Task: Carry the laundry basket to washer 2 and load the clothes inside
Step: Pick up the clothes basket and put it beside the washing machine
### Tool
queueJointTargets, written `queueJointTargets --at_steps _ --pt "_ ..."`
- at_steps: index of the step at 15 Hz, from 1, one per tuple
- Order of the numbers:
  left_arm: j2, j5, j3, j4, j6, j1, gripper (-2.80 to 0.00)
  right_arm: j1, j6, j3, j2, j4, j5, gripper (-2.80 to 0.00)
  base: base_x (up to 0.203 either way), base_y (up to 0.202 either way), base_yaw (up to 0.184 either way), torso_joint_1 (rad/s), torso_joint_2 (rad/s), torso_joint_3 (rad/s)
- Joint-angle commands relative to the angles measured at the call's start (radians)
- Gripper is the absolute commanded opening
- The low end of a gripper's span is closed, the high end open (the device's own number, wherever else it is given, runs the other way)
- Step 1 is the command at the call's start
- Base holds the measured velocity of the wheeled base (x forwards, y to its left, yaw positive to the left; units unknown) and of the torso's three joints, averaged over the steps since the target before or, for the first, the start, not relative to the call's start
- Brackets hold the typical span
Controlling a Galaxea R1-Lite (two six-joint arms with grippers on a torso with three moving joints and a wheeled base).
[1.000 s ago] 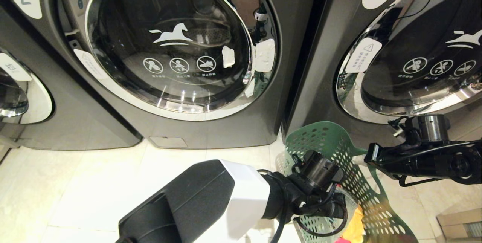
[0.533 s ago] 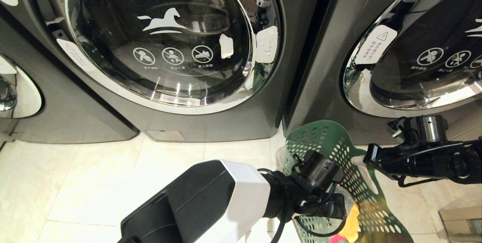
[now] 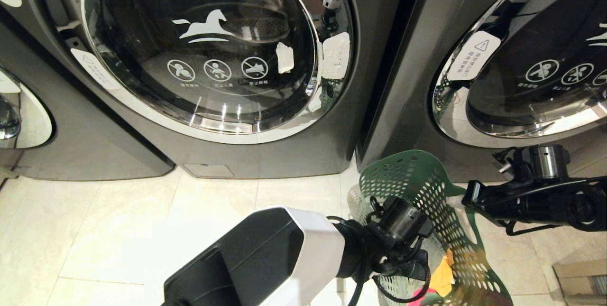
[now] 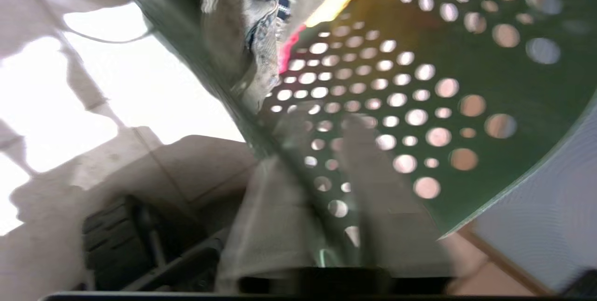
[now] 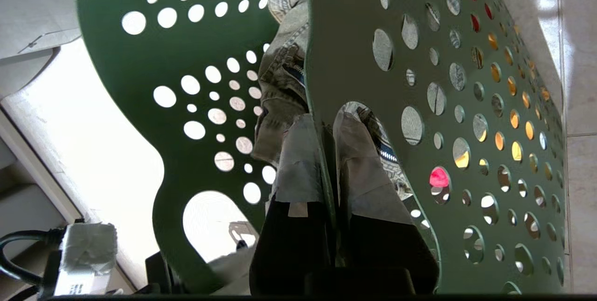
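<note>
Washers: three in head view – one centre point(image 3: 265, 106), one right point(image 3: 427, 35), sliver of third at left edge point(image 3: 28, 125)
Laundry basket point(image 3: 427, 187): one
Garments in basket: three – denim piece point(image 5: 284, 81), yellow-orange one point(image 3: 443, 270), red one point(image 3: 417, 294)
Grippers: two – left gripper point(image 4: 322, 161), right gripper point(image 5: 326, 151)

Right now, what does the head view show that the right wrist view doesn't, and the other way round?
Only the head view shows the washers, with the nearer door closed, and the left arm reaching to the basket.

Only the right wrist view shows the right gripper shut on the basket's wall, one finger on each side, and the denim inside.

Both show the green basket on the floor beside the washers, with red and yellow clothes in it.
</note>
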Motion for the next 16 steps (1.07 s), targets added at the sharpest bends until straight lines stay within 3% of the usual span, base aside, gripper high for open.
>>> queueJointTargets --at_steps 1,8,16 --pt "0.011 0.014 0.0 0.003 0.0 0.0 0.0 0.0 0.002 0.0 0.0 -0.003 0.002 -2.8 0.0 0.0 0.0 0.0 0.0 0.0" --pt "-0.008 0.075 0.0 0.057 -0.001 0.013 0.0 -0.037 -0.007 -0.003 0.046 -0.006 0.002 -2.8 0.0 0.0 0.0 0.0 0.0 0.0" --pt "-0.018 0.227 0.0 0.122 -0.009 0.067 0.0 -0.105 -0.064 -0.03 0.081 0.003 0.002 -2.8 0.0 0.0 0.0 0.0 0.0 0.0"
